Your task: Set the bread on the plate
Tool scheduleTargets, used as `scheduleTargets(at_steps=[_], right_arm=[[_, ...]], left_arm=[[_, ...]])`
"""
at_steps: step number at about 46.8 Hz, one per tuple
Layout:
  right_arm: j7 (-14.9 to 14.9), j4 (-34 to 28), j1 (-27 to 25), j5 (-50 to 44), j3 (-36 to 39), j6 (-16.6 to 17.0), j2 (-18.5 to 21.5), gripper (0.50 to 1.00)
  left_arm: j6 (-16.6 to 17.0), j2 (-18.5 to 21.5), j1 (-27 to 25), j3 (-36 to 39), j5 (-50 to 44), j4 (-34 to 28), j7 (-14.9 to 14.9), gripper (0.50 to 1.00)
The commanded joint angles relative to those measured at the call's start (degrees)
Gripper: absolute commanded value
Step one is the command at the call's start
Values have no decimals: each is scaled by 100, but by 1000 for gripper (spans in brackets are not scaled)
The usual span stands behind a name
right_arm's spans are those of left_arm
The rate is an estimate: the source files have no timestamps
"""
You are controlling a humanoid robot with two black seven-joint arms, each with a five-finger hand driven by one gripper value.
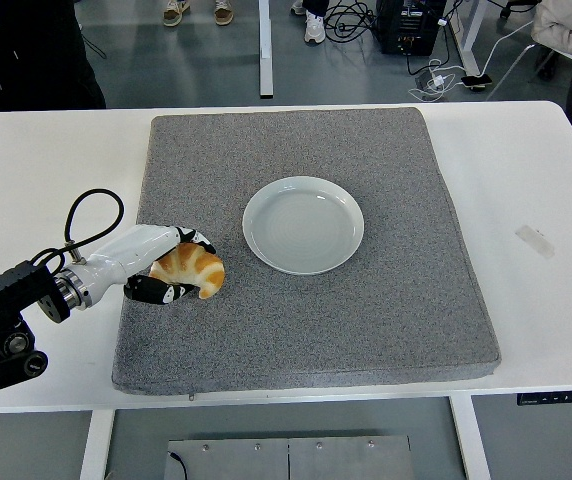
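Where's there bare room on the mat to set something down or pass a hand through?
Free: the grey mat right of the plate, its near strip, and its far strip. The plate's dish is bare too. Crowded: the mat's left edge, where the left hand grips the bread.

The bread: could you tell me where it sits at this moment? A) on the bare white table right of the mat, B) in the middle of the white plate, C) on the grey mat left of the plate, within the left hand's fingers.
C: the bread lies on the grey mat, left of the empty plate, with the left hand curled around it.
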Motion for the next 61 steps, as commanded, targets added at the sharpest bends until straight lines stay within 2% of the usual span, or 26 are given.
scheduleTargets(at_steps=[1,11,21,34,44,61], right_arm=[[6,0,0,0,0,1,0,1000],[6,0,0,0,0,1,0,1000],[6,0,0,0,0,1,0,1000],[6,9,0,0,0,1,0,1000],[-3,0,0,0,0,1,0,1000],[-3,0,0,0,0,1,0,1000]], left_arm=[[7,47,-76,-63,-2,0,0,500],[-2,117,-436,-397,-29,0,0,500],[7,4,-805,-406,-37,123,0,500],[7,-884,-1095,-397,7,1116,-70,500],[7,-1446,-1104,-389,7,1512,-220,500],[-20,-2396,-1087,-327,-11,2619,-826,500]])
